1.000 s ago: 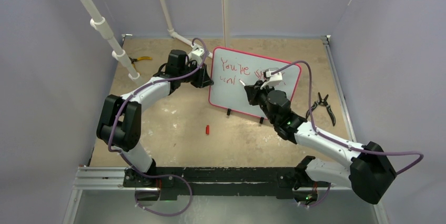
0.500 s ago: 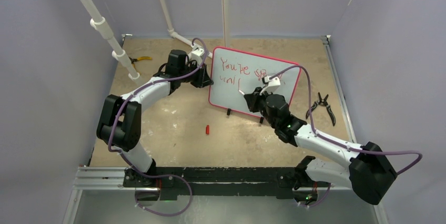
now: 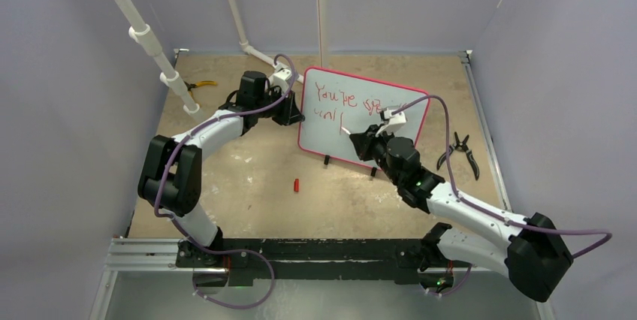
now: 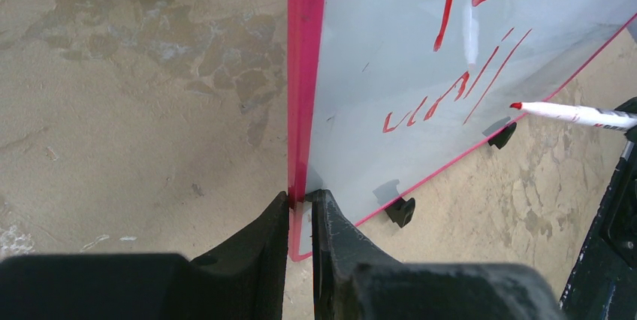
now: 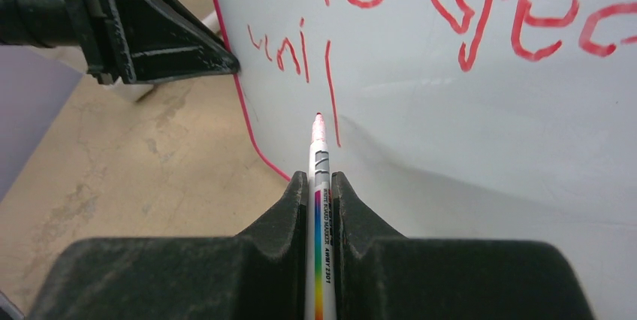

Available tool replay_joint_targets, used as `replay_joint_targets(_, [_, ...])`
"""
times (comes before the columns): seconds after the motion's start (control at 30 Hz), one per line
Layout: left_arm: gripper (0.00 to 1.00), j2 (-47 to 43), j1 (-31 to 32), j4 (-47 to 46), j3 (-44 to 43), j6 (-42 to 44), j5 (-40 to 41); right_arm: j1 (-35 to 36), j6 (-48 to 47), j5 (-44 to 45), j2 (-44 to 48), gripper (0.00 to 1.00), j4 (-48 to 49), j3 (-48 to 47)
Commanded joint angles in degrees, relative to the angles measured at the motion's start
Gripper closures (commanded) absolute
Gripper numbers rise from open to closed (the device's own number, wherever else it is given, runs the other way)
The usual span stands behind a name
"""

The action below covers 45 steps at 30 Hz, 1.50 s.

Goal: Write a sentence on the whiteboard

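Since a second ago the right tool (image 5: 321, 185) has backed down and toward the near side of the board, and its elbow has swung a bit further out; the left arm hasn't budged. The right tool is clamped tight on a white marker (image 5: 321, 158) with a rainbow stripe on the barrel, and the red tip pokes out ahead of the fingers. That tip sits just beside the bottom of a long red stroke, though I can't tell if it's actually touching the surface or hanging just off it.

The left tool (image 4: 300, 203) is pinched shut on the pink frame at the left edge of the whiteboard (image 3: 324, 138), close to the lower corner. The board stands tilted on its small black feet in the far middle of the table (image 3: 248, 177).

The sentence (image 5: 481, 16) is two lines of red scrawl up in the board's top-left area — "You're" plus a messier word, then "uni" and that long stroke underneath.

Further out: a little red cap (image 3: 296, 184) lies on the table in front of the board, black pliers (image 3: 462, 151) lie off to the right, and yellow-handled pliers (image 3: 199, 85) lie far left by the white pipes (image 3: 143, 34).
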State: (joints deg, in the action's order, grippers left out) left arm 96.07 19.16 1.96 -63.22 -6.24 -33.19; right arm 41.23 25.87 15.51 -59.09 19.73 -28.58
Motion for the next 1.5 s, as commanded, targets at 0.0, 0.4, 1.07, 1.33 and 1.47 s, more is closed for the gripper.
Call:
replay_joint_targets(0.0, [1.0, -1.7, 0.4, 0.0, -1.1, 0.6, -0.2, -0.1, -1.0, 2.3, 0.5, 1.0, 4.8, -2.1])
replay_joint_targets(0.4, [1.0, -1.5, 0.4, 0.1, -1.1, 0.7, -0.2, -0.1, -3.5, 6.7, -3.6, 1.0, 9.8, -4.7])
replay_joint_targets(1.07, [1.0, -1.3, 0.4, -0.1, -1.2, 0.6, -0.4, -0.1, -5.2, 4.2, -8.6, 1.0, 10.6, -6.3])
replay_joint_targets(1.33, [1.0, -1.5, 0.4, 0.0, -1.1, 0.5, -0.3, -0.1, -4.6, 2.8, -7.9, 1.0, 8.9, -5.2])
replay_joint_targets(1.47, [1.0, -1.6, 0.4, 0.0, -1.1, 0.5, -0.4, 0.0, -4.2, 2.7, -7.7, 1.0, 8.0, -4.8])
